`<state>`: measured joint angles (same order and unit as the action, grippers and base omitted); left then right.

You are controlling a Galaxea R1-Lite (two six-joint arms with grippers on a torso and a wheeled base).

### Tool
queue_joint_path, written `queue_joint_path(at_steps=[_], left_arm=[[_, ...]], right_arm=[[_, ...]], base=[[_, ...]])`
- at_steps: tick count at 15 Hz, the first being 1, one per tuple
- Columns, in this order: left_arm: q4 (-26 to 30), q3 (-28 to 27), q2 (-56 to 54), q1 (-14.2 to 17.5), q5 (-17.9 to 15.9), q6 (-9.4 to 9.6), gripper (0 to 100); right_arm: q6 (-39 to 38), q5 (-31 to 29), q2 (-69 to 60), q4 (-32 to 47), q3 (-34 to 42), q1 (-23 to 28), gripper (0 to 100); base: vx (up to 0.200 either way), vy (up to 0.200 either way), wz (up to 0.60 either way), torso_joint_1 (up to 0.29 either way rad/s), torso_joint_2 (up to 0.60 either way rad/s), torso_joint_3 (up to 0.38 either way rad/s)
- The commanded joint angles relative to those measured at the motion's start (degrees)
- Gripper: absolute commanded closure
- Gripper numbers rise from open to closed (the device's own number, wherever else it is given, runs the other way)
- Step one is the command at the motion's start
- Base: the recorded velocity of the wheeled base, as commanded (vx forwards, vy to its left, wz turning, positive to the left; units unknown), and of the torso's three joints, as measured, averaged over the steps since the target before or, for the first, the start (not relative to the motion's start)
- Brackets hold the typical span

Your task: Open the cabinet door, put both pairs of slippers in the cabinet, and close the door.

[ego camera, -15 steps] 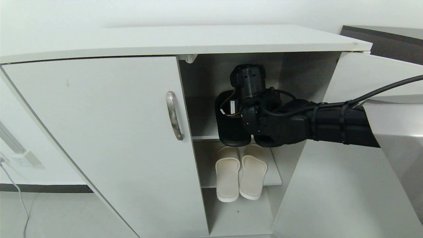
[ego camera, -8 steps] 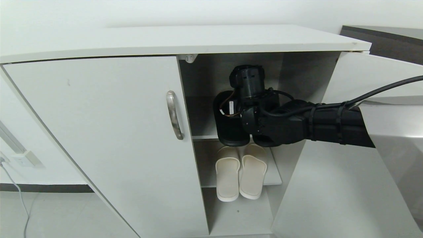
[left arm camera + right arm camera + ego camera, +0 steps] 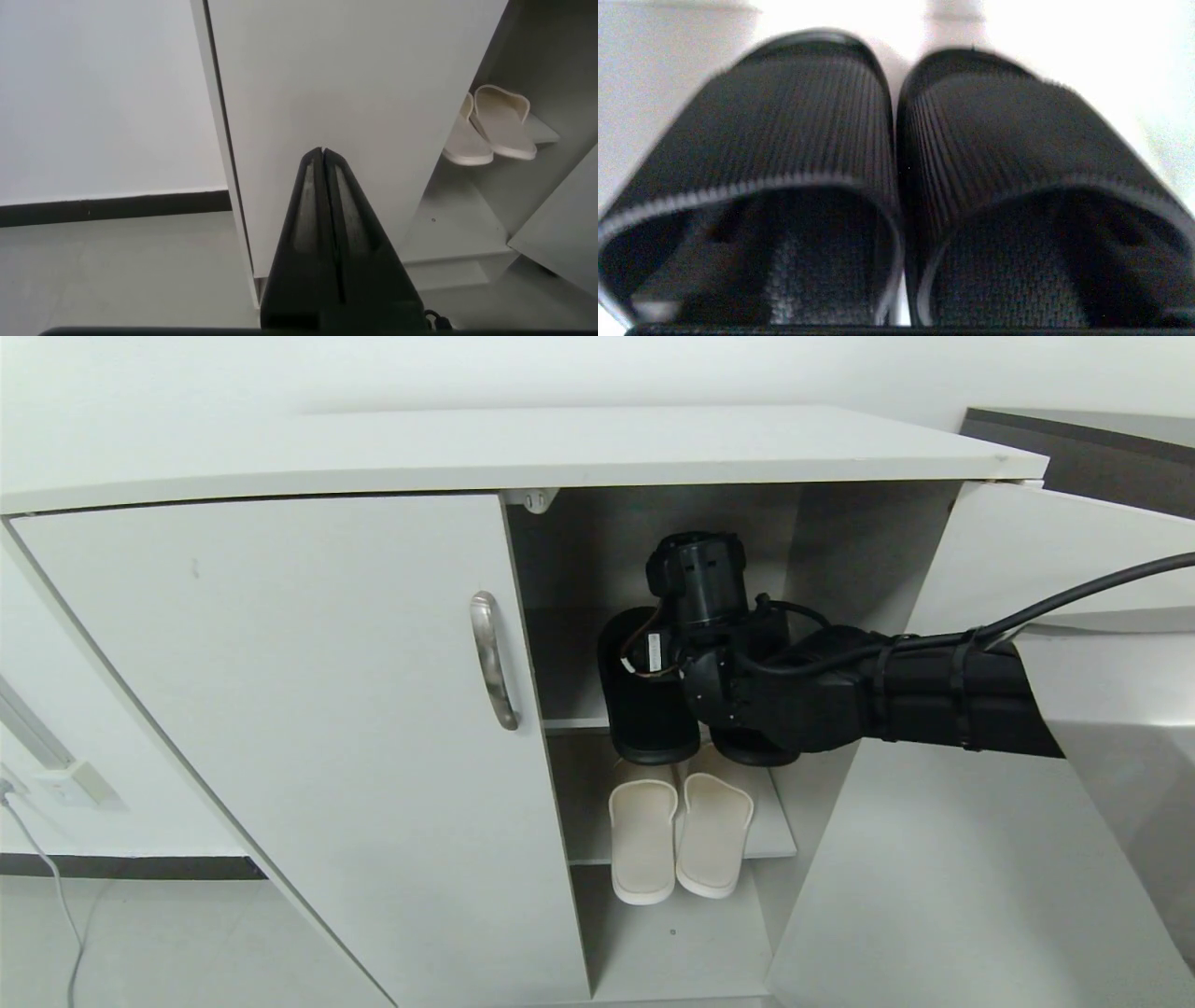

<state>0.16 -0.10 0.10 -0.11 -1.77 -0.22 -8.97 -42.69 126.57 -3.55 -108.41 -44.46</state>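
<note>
Quick note from my remote session. The cabinet (image 3: 560, 448) stood with its right door (image 3: 934, 896) swung wide open and its left door (image 3: 280, 709) shut, metal handle (image 3: 492, 661) by the inner edge.

The right arm (image 3: 887, 700) reached into the open half at the height of the upper shelf (image 3: 569, 721). The black slippers (image 3: 644, 709) were right there at its wrist, side by side and touching, toes pointing into the cabinet, with their heels sticking out past the front edge of that shelf. From the right wrist camera I got both black slippers (image 3: 785, 140) close up, ribbed straps and all. The right pincer (image 3: 695, 616) was spread wide, not pinching anything.

The white slippers (image 3: 677, 840) sat one shelf down on the lower shelf (image 3: 775, 845), also as a neat pair touching each other, toes in, heels hanging a bit over the front edge. They showed in the left wrist view too (image 3: 495, 131).

The left pincer (image 3: 323, 159) was pressed together with nothing in it, pointing at the face of the shut left door, low down near the floor (image 3: 112, 271).

Off to the left of the cabinet there was a wall socket (image 3: 70, 784) with a cable (image 3: 56, 896) hanging from it.
</note>
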Motion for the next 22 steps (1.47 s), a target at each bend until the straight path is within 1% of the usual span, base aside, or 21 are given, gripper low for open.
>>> queue_joint_path(at_steps=[1, 5, 8, 9, 11, 12, 14, 16, 17, 19, 22], left_arm=[[0.02, 0.01, -0.01, 0.02, 0.01, -0.04, 100], [0.02, 0.01, -0.01, -0.07, 0.01, -0.04, 100], [0.02, 0.01, -0.01, -0.07, 0.01, 0.04, 100], [0.02, 0.01, -0.01, 0.02, -0.08, -0.04, 100], [0.02, 0.01, -0.01, 0.02, -0.08, 0.04, 100], [0.02, 0.01, -0.01, -0.07, -0.08, 0.04, 100], [0.02, 0.01, -0.01, 0.02, -0.08, 0.04, 100], [0.02, 0.01, -0.01, 0.02, -0.08, 0.04, 100], [0.02, 0.01, -0.01, 0.02, -0.08, 0.13, 100], [0.02, 0.01, -0.01, 0.02, -0.17, 0.31, 100], [0.02, 0.01, -0.01, -0.07, -0.08, 0.31, 100]], right_arm=[[-0.26, -0.02, -3.44, -0.14, 4.08, -0.89, 0], [-0.43, -0.29, -10.30, -0.67, 12.17, -3.27, 0], [-2.54, -0.11, -18.47, -2.52, 22.89, -7.31, 0], [-3.24, 0.06, -21.99, -3.40, 28.25, -8.80, 0], [-3.51, 0.59, -25.85, -6.30, 34.32, -10.47, 0], [-3.24, 3.32, -30.51, -10.60, 41.61, -12.05, 0], [-3.24, 7.97, -34.99, -15.09, 50.14, -12.93, 0], [-3.33, 10.44, -36.40, -20.01, 56.38, -12.93, 0], [-3.24, 11.84, -36.31, -22.73, 58.66, -12.93, 100], [-3.07, 13.51, -34.99, -23.96, 59.63, -12.93, 100], [-3.24, 13.42, -32.09, -24.14, 60.25, -12.76, 100]], base=[[0.000, 0.000, 0.00, 0.000, 0.00, 0.000], [0.000, 0.000, 0.00, 0.000, 0.00, 0.000], [0.000, 0.000, 0.00, 0.000, 0.00, 0.000], [0.000, 0.000, 0.00, 0.000, 0.00, 0.000], [0.000, 0.000, 0.00, 0.000, 0.00, 0.000], [0.000, 0.000, 0.00, 0.000, 0.00, 0.000], [0.000, 0.000, 0.00, 0.000, 0.00, 0.000], [0.000, 0.000, 0.00, 0.000, 0.00, 0.000], [0.000, 0.000, 0.00, 0.000, 0.00, 0.000], [0.000, 0.000, 0.00, 0.000, 0.00, 0.000], [0.000, 0.000, 0.00, 0.000, 0.00, 0.000]])
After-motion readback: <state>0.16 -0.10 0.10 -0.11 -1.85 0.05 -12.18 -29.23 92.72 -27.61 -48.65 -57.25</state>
